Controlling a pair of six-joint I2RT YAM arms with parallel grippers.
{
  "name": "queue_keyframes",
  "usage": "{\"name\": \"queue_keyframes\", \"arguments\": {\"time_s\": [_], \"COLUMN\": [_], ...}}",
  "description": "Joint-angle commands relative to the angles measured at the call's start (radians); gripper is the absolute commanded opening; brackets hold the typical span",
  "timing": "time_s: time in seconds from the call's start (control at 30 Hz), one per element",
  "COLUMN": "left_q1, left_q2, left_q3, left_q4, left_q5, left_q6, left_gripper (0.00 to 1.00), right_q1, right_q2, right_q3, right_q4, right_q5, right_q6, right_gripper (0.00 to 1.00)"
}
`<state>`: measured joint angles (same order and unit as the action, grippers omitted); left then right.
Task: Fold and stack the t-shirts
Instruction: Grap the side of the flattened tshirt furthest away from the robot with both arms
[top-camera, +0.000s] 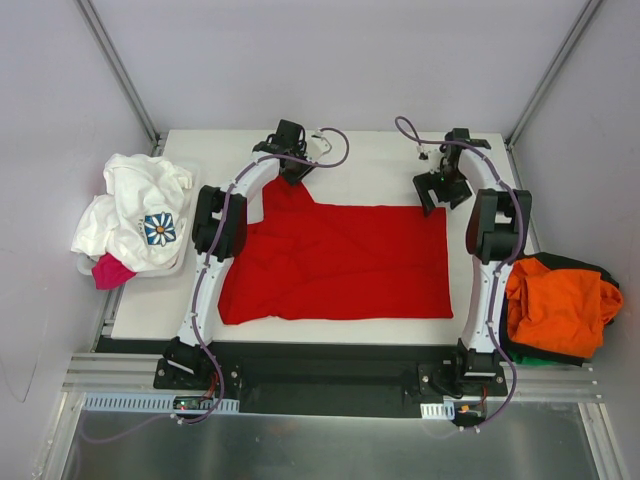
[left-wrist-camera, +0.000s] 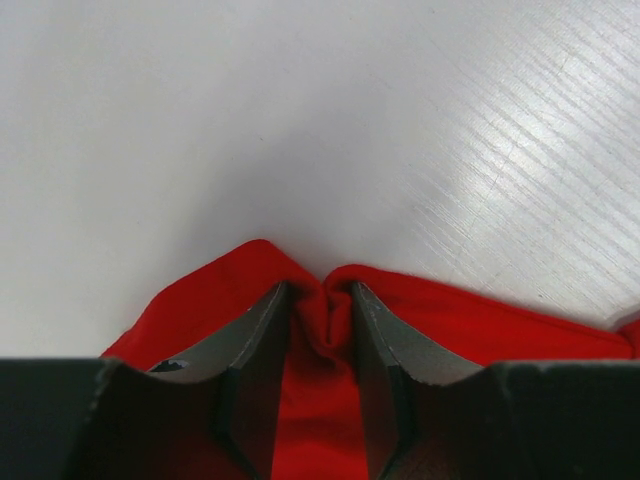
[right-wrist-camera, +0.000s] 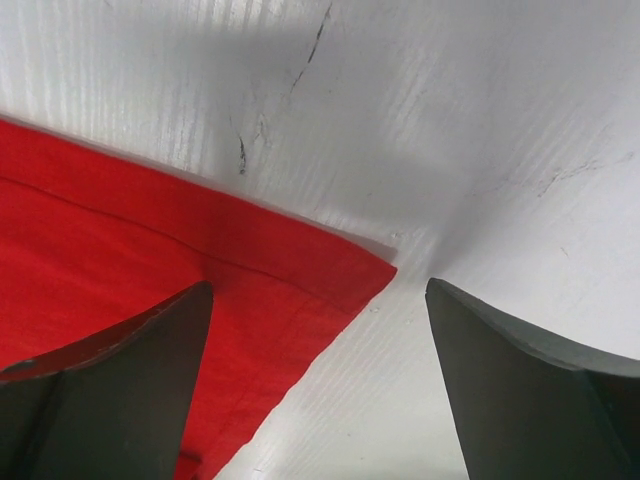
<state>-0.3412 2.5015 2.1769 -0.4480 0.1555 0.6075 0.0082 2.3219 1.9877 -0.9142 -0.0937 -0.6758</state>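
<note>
White table (top-camera: 370, 160) bears the red t-shirt (top-camera: 340, 260): left gripper (left-wrist-camera: 320, 292) pinches its far edge; right gripper (right-wrist-camera: 318, 285), open over its corner, must close before folding.

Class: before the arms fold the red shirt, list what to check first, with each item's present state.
1. Left gripper pinching red shirt: ok.
2. Right gripper shut on corner: not ok; open over the corner.
3. Shirt smooth: not ok, creased.
4. White shirt and orange shirt clear of it: ok.
5. Left grip firm enough to lift: cannot tell.
</note>
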Motion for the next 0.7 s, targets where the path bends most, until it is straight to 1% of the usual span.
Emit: {"name": "queue_keyframes", "arguments": {"time_s": [0.0, 0.07, 0.17, 0.27, 0.3, 0.47, 0.5, 0.57, 0.6, 0.67], "left_q1": [-0.005, -0.005, -0.005, -0.007, -0.007, -0.007, -0.007, -0.007, -0.007, -0.007], "left_q2": [-0.03, -0.032, -0.035, -0.038, -0.038, -0.044, -0.046, -0.047, -0.049, -0.055], "left_q3": [-0.037, -0.04, -0.045, -0.048, -0.048, -0.054, -0.055, -0.063, -0.065, -0.074], "left_q4": [-0.046, -0.046, -0.046, -0.046, -0.046, -0.046, -0.046, -0.046, -0.046, -0.046], "left_q5": [-0.007, -0.007, -0.01, -0.01, -0.01, -0.007, -0.01, -0.008, -0.011, -0.011], "left_q6": [0.021, 0.021, 0.025, 0.029, 0.029, 0.031, 0.031, 0.034, 0.035, 0.037], "left_gripper": [0.31, 0.3, 0.29, 0.28, 0.28, 0.27, 0.27, 0.26, 0.25, 0.24], "right_q1": [-0.002, -0.004, -0.004, -0.002, -0.004, -0.001, -0.002, -0.002, -0.001, -0.002], "right_q2": [0.016, 0.034, 0.054, 0.07, 0.071, 0.067, 0.062, 0.06, 0.053, 0.047], "right_q3": [0.074, 0.086, 0.117, 0.138, 0.141, 0.129, 0.125, 0.114, 0.109, 0.097], "right_q4": [-0.06, -0.069, -0.09, -0.109, -0.114, -0.118, -0.12, -0.12, -0.12, -0.118], "right_q5": [-0.02, -0.02, -0.029, -0.04, -0.04, -0.049, -0.047, -0.038, -0.037, -0.035], "right_q6": [-0.027, -0.033, -0.036, -0.039, -0.041, -0.045, -0.047, -0.053, -0.054, -0.057], "right_gripper": [0.91, 0.9, 0.85, 0.72, 0.65, 0.51, 0.45, 0.4, 0.33, 0.25]}}
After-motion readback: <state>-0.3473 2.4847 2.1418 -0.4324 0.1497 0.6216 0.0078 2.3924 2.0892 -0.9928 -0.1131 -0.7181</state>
